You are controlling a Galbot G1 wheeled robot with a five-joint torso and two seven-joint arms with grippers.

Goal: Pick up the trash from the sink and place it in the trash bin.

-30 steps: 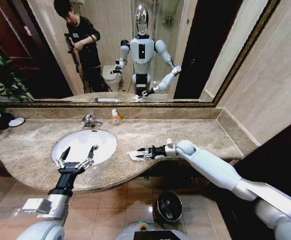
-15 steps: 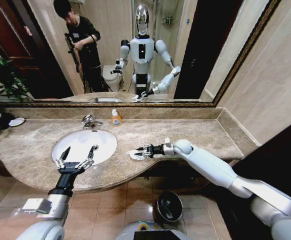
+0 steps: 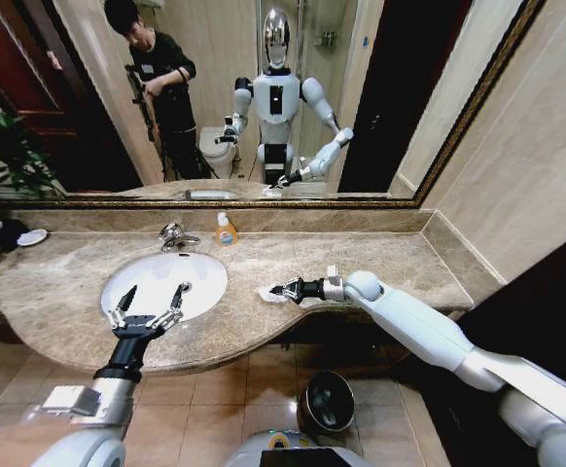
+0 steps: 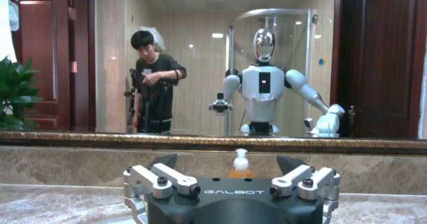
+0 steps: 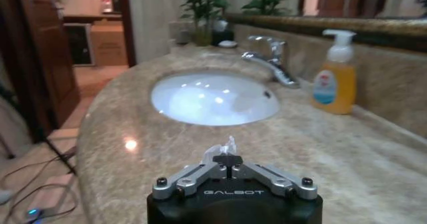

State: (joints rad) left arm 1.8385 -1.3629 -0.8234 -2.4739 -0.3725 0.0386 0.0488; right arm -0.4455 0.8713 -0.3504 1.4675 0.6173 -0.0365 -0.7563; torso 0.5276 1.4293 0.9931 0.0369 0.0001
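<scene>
Trash (image 3: 268, 292), one pale crumpled scrap, lies on the marble counter (image 3: 380, 258) at the centre of the head view, just right of the sink (image 3: 164, 282); its long axis cannot be told. The right gripper (image 3: 285, 289) has its fingers pinched shut on the scrap's edge, which pokes up past the fingertips in the right wrist view (image 5: 225, 148). The left gripper (image 3: 149, 309) hovers at lower left over the sink's near rim, fingers spread wide, holding nothing. One trash bin (image 3: 328, 400) stands on the floor at bottom centre.
</scene>
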